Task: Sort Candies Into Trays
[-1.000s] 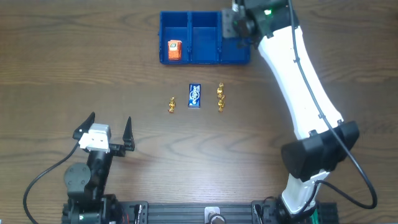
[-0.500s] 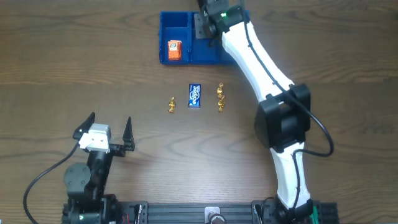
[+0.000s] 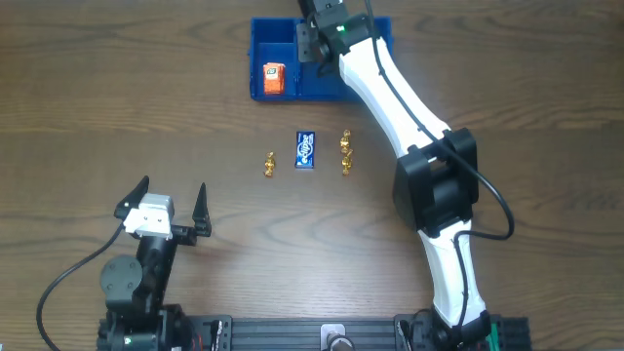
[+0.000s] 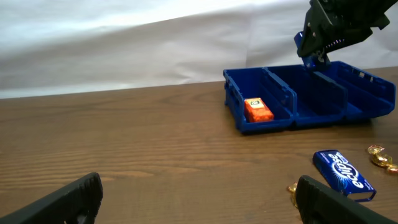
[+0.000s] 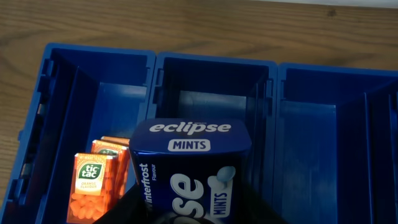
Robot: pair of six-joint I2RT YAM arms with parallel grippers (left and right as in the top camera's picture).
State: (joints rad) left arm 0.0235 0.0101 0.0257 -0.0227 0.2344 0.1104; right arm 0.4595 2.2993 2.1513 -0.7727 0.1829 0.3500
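My right gripper (image 3: 314,44) is clamped on a mint tin (image 5: 189,165) above the blue tray (image 3: 256,58).

The wooden table (image 3: 97,117) carries everything. My right arm reaches across it to the three-compartment tray at the far side. The jaws there are closed on the tin's lower end, and the tin hangs clear of the tray, roughly in line with the middle compartment. My left gripper (image 3: 174,185) is held up near my base, well apart from the rest, with its jaws spread wide and nothing between them. Orange candy boxes sit in the tray's left compartment. A second mint tin (image 3: 305,150) lies flat on the bare wood between the tray and my bases. Small gold-wrapped candies flank it — one (image 3: 270,164) on its left, two (image 3: 345,154) close together on its right.
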